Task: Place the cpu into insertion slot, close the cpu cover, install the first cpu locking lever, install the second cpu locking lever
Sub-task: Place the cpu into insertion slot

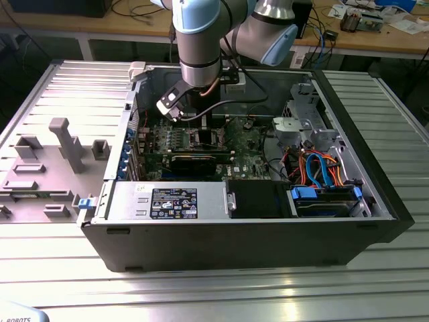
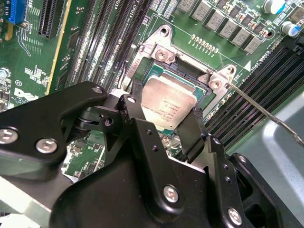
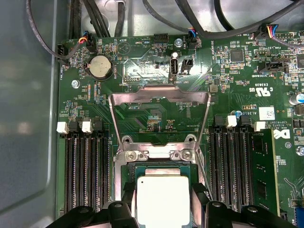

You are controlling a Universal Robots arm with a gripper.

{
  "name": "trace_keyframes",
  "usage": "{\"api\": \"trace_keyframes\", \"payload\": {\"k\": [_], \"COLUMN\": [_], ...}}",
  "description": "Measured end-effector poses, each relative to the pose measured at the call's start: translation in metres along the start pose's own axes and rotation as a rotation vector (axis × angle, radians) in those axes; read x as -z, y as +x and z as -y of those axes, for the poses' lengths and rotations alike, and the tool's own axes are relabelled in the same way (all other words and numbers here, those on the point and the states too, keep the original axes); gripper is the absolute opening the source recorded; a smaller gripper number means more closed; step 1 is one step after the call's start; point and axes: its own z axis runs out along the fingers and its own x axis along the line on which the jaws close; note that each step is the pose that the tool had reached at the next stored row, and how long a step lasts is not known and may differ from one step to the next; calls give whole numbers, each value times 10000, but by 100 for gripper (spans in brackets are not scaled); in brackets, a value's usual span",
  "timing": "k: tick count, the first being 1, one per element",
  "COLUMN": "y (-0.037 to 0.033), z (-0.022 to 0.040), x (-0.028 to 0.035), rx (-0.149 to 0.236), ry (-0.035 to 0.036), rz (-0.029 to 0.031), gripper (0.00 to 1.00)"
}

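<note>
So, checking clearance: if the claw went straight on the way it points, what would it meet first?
Probably the insertion slot, right under the cpu the claw grips; depth is unclear.

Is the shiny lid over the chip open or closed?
Open. The cpu cover is swung back away from the cpu, which lies bare.

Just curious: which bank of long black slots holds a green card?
The bank away from the grey case wall; the other bank stands empty.
</note>
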Motion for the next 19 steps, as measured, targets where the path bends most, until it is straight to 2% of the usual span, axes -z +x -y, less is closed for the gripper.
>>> {"api": "trace_keyframes", "payload": {"k": [1,3,7,10,14,16,19], "y": [1,-1,-1,-1,0,0,-1], "z": [0,0,0,-1,-1,-1,-1], "x": [-2,0,1,6,6,6,6], "rx": [0,0,3,7,23,40,64], "ry": [-2,3,3,5,2,0,1], "rz": [-5,5,15,44,142,261,295], "gripper": [55,68,68,68,68,68,68]}}
